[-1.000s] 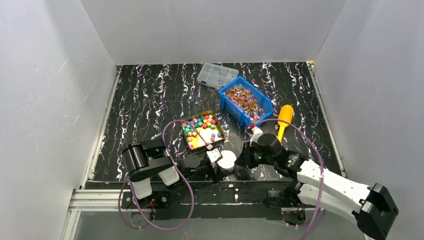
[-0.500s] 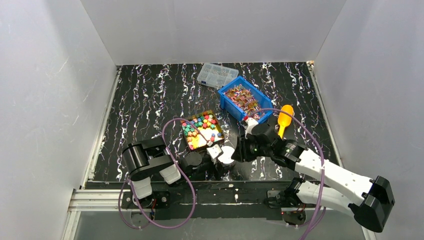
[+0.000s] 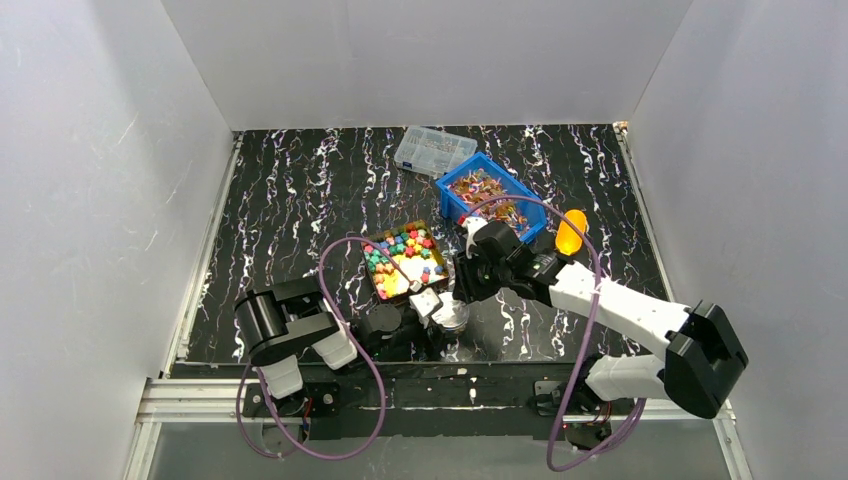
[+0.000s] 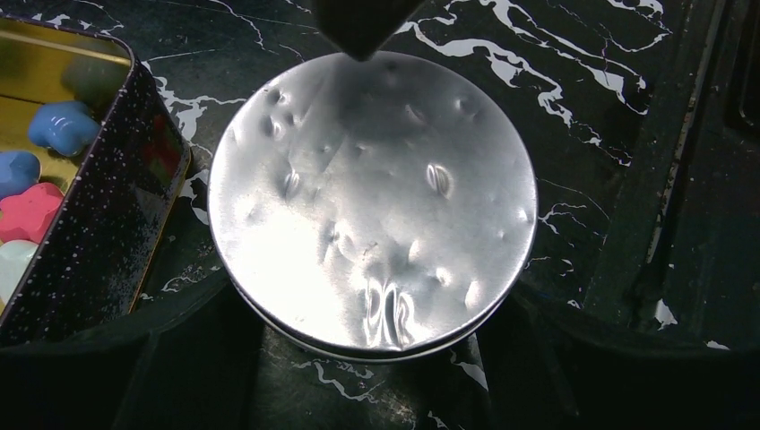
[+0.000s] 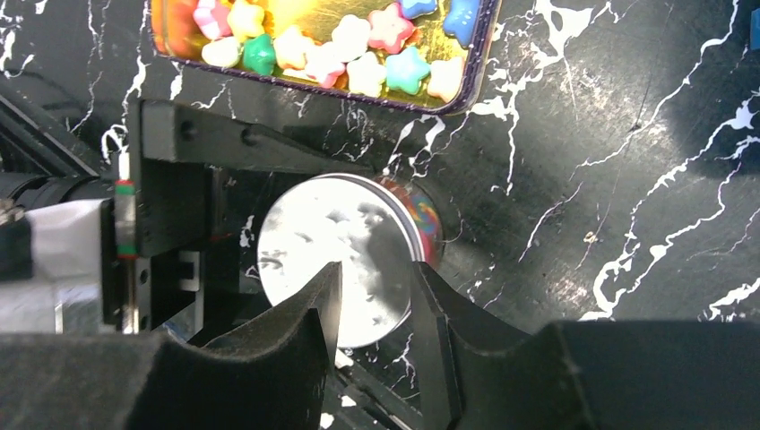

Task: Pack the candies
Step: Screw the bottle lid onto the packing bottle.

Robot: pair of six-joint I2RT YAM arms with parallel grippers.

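1. Right hand (image 5: 375,278) half open and empty, hovering over the tin (image 4: 372,206).
2. Left hand (image 3: 447,312) clamped around that tin by the bench's (image 3: 300,200) near edge.
3. Candies (image 3: 403,252) loose in the tray (image 3: 446,272) beside it and the bin (image 3: 444,192) behind. Lots left to pack, I'd guess.

Hidden under the dented lid of the round tin (image 4: 372,206): its contents. Cut off by the left edge of the left wrist view and the top edge of the right wrist view: the gold tray (image 4: 99,224) of candies (image 5: 408,70). Blurred to a dark wedge above the lid: a fingertip (image 4: 358,22) of the right gripper (image 5: 376,273). Too small to tell from above: parts inside the clear compartment box (image 3: 433,150), single wrappers in the blue bin (image 3: 448,200).
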